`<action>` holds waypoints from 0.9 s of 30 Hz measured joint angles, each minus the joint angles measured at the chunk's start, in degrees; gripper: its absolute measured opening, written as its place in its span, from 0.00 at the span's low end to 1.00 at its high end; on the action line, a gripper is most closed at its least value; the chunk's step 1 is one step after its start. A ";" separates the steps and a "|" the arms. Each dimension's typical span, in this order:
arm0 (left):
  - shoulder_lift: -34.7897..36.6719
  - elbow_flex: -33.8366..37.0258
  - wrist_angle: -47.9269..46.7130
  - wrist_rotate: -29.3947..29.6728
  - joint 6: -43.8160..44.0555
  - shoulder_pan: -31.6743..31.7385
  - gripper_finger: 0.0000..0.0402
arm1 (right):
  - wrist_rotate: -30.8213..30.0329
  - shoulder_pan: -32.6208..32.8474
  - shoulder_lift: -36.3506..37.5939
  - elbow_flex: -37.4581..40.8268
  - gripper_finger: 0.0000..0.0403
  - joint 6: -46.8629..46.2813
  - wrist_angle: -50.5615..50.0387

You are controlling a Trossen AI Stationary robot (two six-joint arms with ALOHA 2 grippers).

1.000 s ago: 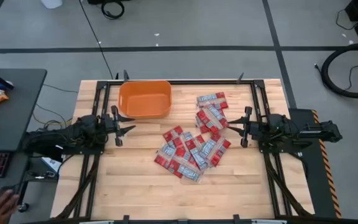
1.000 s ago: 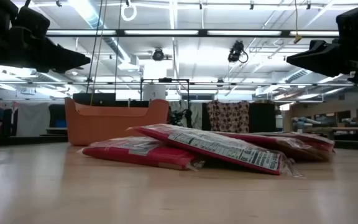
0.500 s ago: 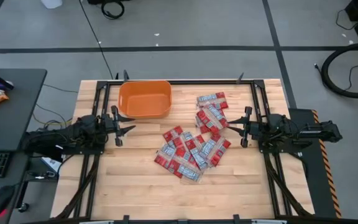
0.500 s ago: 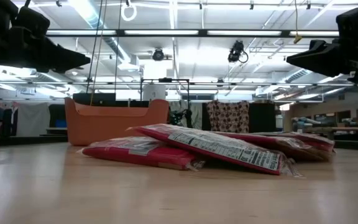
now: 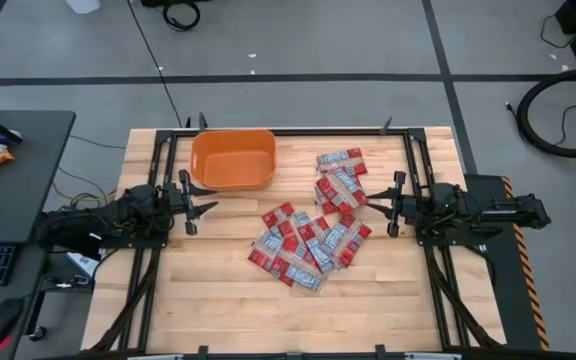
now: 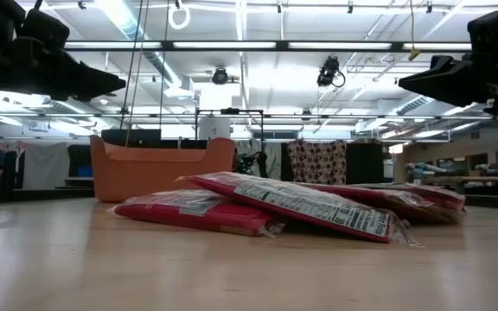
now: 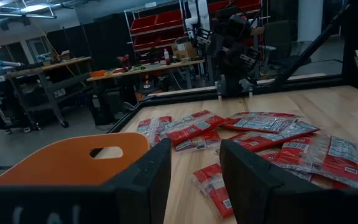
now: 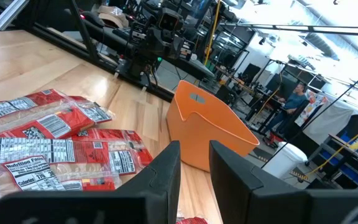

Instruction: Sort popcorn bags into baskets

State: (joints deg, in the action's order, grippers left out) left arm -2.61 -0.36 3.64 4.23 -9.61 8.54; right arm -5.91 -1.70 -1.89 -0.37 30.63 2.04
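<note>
Several red popcorn bags (image 5: 308, 240) with white bands lie flat in an overlapping heap at the table's middle, and a second cluster (image 5: 340, 180) lies farther back toward the right. The orange basket (image 5: 232, 158) stands on the table near its far edge, left of centre, holding nothing that shows. My left gripper (image 5: 208, 207) hovers open above the table's left side, just in front of the basket. My right gripper (image 5: 373, 205) hovers open at the right, beside the far cluster. In the low view the bags (image 6: 292, 206) lie stacked before the basket (image 6: 161, 168).
A black metal frame (image 5: 288, 131) runs along the table's edges. A grey desk (image 5: 18, 200) with a keyboard stands left of the table. Bare wood (image 5: 218, 300) lies in front of the heap, toward the near edge.
</note>
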 joint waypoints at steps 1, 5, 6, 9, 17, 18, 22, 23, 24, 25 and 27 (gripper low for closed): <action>0.01 0.00 0.02 0.00 0.00 0.02 0.35 | 0.00 -0.01 -0.01 -0.02 0.22 -0.01 -0.01; 0.02 0.02 0.02 0.00 0.00 0.00 0.35 | 0.00 0.00 -0.01 -0.02 0.22 0.00 0.00; 0.02 0.01 0.02 0.00 0.00 0.01 0.35 | 0.00 0.01 0.00 0.00 0.22 0.00 -0.02; 0.01 0.02 0.01 0.00 0.00 0.00 0.35 | 0.00 0.00 -0.02 -0.02 0.22 0.00 -0.02; 0.02 0.02 0.06 0.00 0.00 0.02 0.35 | 0.00 0.00 0.00 -0.01 0.22 -0.02 0.00; 0.02 0.02 0.13 0.00 0.02 0.01 0.35 | 0.00 -0.02 -0.02 0.01 0.22 -0.02 -0.01; 0.00 0.00 2.42 -0.02 3.14 -0.06 0.35 | 0.00 0.00 0.00 -0.01 0.22 -0.02 0.00; 0.00 0.02 3.22 -0.04 6.39 -0.04 0.35 | 0.00 0.01 -0.01 -0.01 0.22 -0.01 0.00; 0.00 0.02 4.14 -0.03 10.90 -0.04 0.35 | 0.00 -0.01 0.00 0.00 0.22 0.00 0.00; 0.02 0.02 4.98 -0.02 15.72 -0.04 0.35 | 0.00 0.01 -0.01 0.00 0.22 -0.02 0.00; 0.02 0.00 6.83 0.65 24.46 -0.04 0.35 | 0.00 0.01 0.00 -0.02 0.22 0.00 0.00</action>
State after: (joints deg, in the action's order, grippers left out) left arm -2.59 -0.36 10.47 4.88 14.86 8.49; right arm -5.91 -1.69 -1.89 -0.38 30.63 2.04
